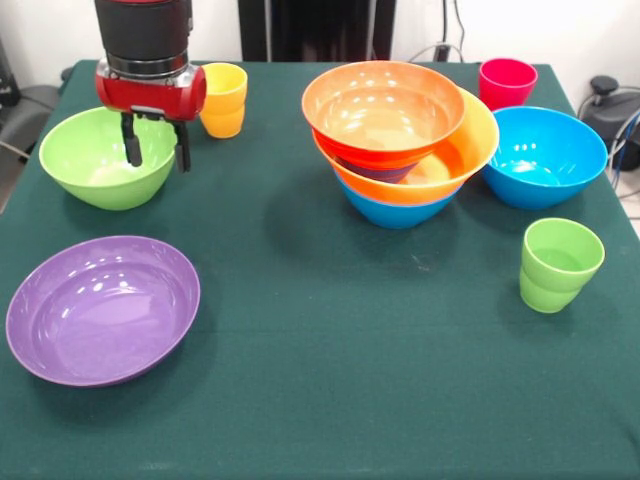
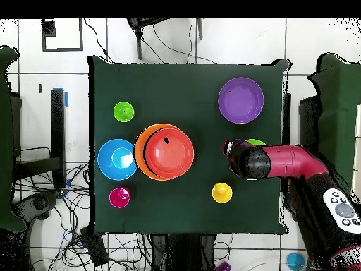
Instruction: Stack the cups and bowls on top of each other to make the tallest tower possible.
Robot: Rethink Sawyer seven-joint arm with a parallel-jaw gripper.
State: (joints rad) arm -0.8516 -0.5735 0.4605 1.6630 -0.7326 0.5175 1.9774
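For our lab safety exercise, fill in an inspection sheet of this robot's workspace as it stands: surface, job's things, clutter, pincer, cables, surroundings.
Surface: dark green tablecloth, flat.
Job's things: tower of nested bowls, orange-red on top, yellow-orange and blue below; blue bowl beside it; lime green bowl; purple bowl; yellow cup, red-pink cup and light green cup standing apart.
Clutter: nothing seen.
Pincer: pincer open, holding nothing, fingers over the lime green bowl.
Cables: loose cables on the floor beside the table.
Surroundings: tiled floor.
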